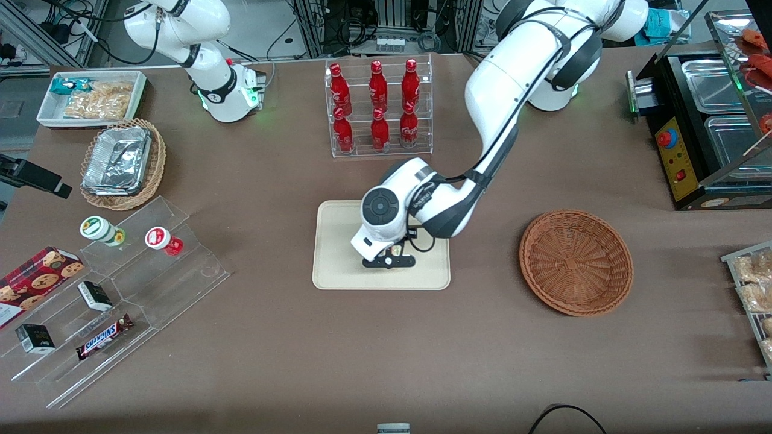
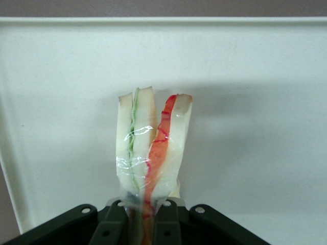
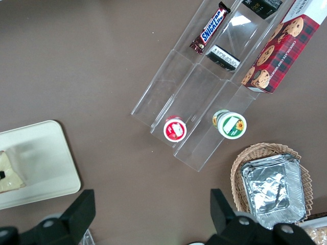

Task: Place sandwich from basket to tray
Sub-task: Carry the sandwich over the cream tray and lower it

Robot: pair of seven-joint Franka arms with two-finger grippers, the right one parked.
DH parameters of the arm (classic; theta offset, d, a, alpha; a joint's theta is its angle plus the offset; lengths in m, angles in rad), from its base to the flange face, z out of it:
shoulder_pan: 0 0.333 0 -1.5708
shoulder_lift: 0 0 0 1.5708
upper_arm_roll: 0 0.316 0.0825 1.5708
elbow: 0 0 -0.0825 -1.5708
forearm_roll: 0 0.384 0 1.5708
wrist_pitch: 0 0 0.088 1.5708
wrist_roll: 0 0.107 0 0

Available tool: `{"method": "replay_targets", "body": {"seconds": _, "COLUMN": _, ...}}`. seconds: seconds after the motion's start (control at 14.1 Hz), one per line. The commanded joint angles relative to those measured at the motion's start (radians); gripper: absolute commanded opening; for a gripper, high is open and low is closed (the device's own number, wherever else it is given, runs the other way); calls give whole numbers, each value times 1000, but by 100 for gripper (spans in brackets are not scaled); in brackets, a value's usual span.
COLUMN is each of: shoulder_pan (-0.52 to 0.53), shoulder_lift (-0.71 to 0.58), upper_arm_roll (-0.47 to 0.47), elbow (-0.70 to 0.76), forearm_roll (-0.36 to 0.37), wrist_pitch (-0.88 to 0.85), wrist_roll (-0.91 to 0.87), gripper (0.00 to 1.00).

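I see a brown table (image 1: 386, 374) carrying everything, with cable clutter and metal framing along its edge farthest from the front camera. Taking the tray (image 1: 338, 271) as the clock's centre in the front view, a clear rack of red bottles (image 1: 379, 108) stands at twelve o'clock, farther from the camera. The round reddish-brown basket (image 1: 576, 262) sits at three o'clock, toward the working arm's end, well apart from the tray and holding nothing I can see. At about one to two o'clock a black food warmer (image 1: 693, 132) occupies the table corner.

Toward the parked arm's end, at nine o'clock, clear stepped shelves (image 1: 151, 265) carry two small lidded cups (image 1: 158, 238), a Snickers bar (image 1: 104, 336) and small dark boxes; a cookie box (image 1: 36, 280) lies beside them. At ten o'clock a tan wicker basket of foil trays (image 1: 120, 163) sits near a white bin of snacks (image 1: 90, 96).

The left arm's gripper (image 2: 145, 217) hangs low over the tray, its wrist blocking the front camera's line to the load. In the left wrist view I see its fingers (image 2: 116, 224) clamped on the sandwich (image 2: 150, 148), a clear-wrapped wedge with green and red layers, directly over the tray's cream floor. I cannot tell whether it touches the tray.
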State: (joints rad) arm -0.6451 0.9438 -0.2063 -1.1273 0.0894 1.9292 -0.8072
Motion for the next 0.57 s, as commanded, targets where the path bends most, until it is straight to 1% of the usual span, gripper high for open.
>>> {"method": "replay_targets", "body": {"seconds": 0.0, "shoulder_pan": -8, "shoulder_lift": 7, "upper_arm_roll": 12, "elbow": 38, "forearm_roll": 6, "wrist_pitch": -3, "wrist_roll": -14, "gripper": 73}}
{"method": "replay_targets", "body": {"seconds": 0.07, "shoulder_pan": -8, "shoulder_lift": 4, "upper_arm_roll": 13, "elbow": 38, "forearm_roll": 15, "wrist_pitch": -2, "wrist_roll": -7, "gripper": 91}}
{"method": "replay_targets", "body": {"seconds": 0.14, "shoulder_pan": -7, "shoulder_lift": -3, "upper_arm_roll": 15, "elbow": 38, "forearm_roll": 15, "wrist_pitch": -7, "wrist_roll": -4, "gripper": 98}}
{"method": "replay_targets", "body": {"seconds": 0.21, "shoulder_pan": -4, "shoulder_lift": -11, "upper_arm_roll": 19, "elbow": 38, "forearm_roll": 15, "wrist_pitch": -7, "wrist_roll": -6, "gripper": 100}}
{"method": "replay_targets", "body": {"seconds": 0.35, "shoulder_pan": 2, "shoulder_lift": -36, "upper_arm_roll": 27, "elbow": 38, "forearm_roll": 16, "wrist_pitch": -13, "wrist_roll": -18, "gripper": 100}}
{"method": "replay_targets", "body": {"seconds": 0.42, "shoulder_pan": 4, "shoulder_lift": -63, "upper_arm_roll": 47, "elbow": 32, "forearm_roll": 16, "wrist_pitch": -39, "wrist_roll": -51, "gripper": 100}}
{"method": "replay_targets", "body": {"seconds": 0.5, "shoulder_pan": 8, "shoulder_lift": -101, "upper_arm_roll": 70, "elbow": 30, "forearm_roll": 10, "wrist_pitch": -100, "wrist_roll": -64, "gripper": 100}}
